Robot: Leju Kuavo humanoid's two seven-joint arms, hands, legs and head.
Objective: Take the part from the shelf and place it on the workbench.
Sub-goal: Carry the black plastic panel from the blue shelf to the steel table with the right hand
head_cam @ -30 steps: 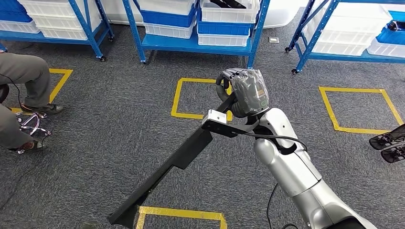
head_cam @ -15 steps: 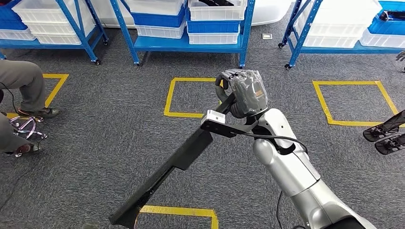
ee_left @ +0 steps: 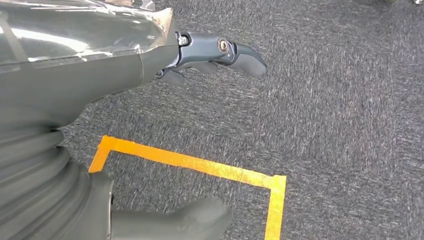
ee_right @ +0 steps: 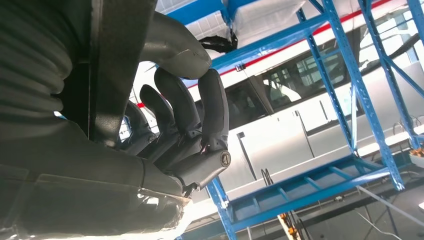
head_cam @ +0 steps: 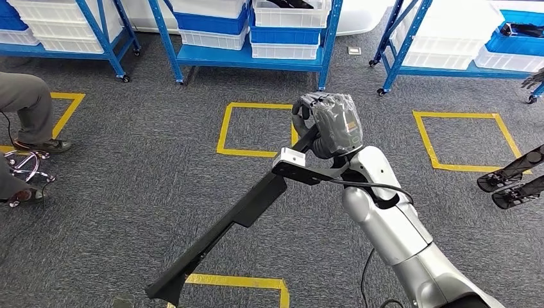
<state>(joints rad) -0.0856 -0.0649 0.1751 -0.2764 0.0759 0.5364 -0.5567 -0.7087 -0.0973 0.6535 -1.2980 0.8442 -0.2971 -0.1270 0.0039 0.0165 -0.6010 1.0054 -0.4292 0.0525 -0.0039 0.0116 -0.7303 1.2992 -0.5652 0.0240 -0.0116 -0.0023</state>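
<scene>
We hold the long black part (head_cam: pixel 231 221) in our right hand (head_cam: pixel 330 125), fingers (ee_right: pixel 212 107) wrapped around its upper end, above the yellow floor square (head_cam: pixel 256 128). Our left hand (ee_left: pixel 150 65) hangs empty, fingers (ee_left: pixel 240 52) spread.

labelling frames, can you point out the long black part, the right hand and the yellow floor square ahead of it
long black part (head_cam: pixel 247 208), head view, middle of its flat body
right hand (head_cam: pixel 330 122), head view, back of the wrapped hand
yellow floor square (head_cam: pixel 224 127), head view, its left tape edge
</scene>
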